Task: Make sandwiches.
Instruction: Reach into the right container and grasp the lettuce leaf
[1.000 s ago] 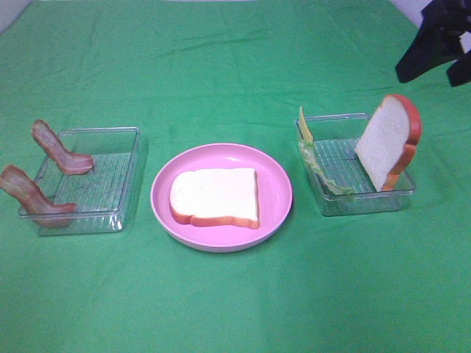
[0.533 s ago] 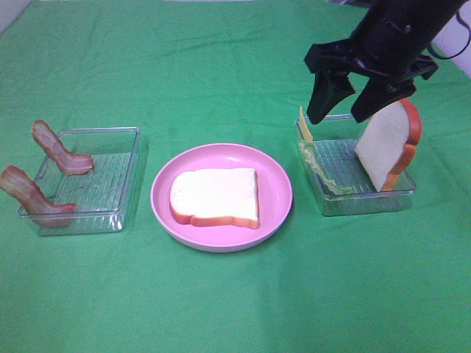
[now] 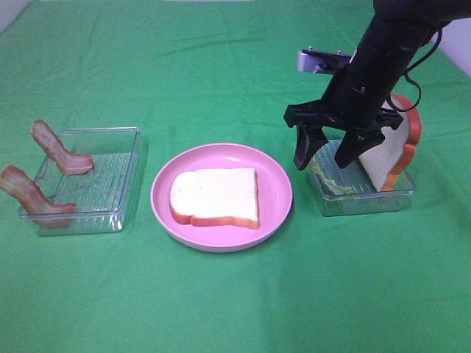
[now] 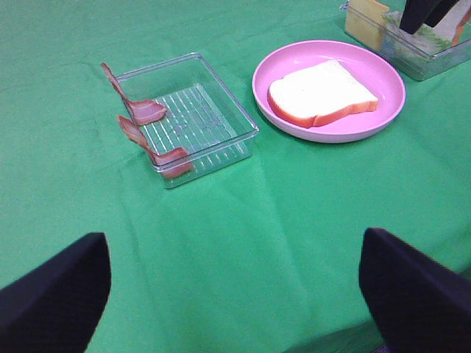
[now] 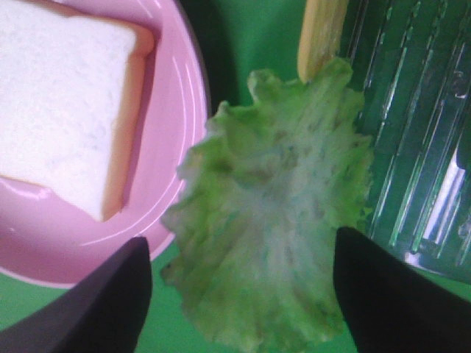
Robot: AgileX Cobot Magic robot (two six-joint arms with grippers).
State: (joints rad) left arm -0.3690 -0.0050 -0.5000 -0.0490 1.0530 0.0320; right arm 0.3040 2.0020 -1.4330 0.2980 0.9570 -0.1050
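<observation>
One bread slice (image 3: 215, 196) lies flat on the pink plate (image 3: 282, 197). A second bread slice (image 3: 390, 151) leans upright in the right clear tray (image 3: 368, 202). The green lettuce leaf (image 3: 329, 179) leans at that tray's left side. My right gripper (image 3: 324, 157) is open and hangs just above the lettuce, a finger on each side. In the right wrist view the lettuce (image 5: 272, 220) fills the gap between the fingers (image 5: 96, 309), with the yellow cheese (image 5: 320, 33) behind it. Two bacon strips (image 3: 57, 149) (image 3: 28, 193) lean on the left tray. My left gripper (image 4: 235, 294) is open and empty.
The left clear tray (image 3: 92, 187) stands left of the plate on a green cloth (image 3: 235, 301). The left wrist view shows the same tray (image 4: 193, 118), the plate (image 4: 383, 110) and the right tray's corner (image 4: 427, 62) from the front left.
My right arm has swung in from the back right corner and come down over the right tray, its open fingers now around the lettuce. The food pieces have not moved.
</observation>
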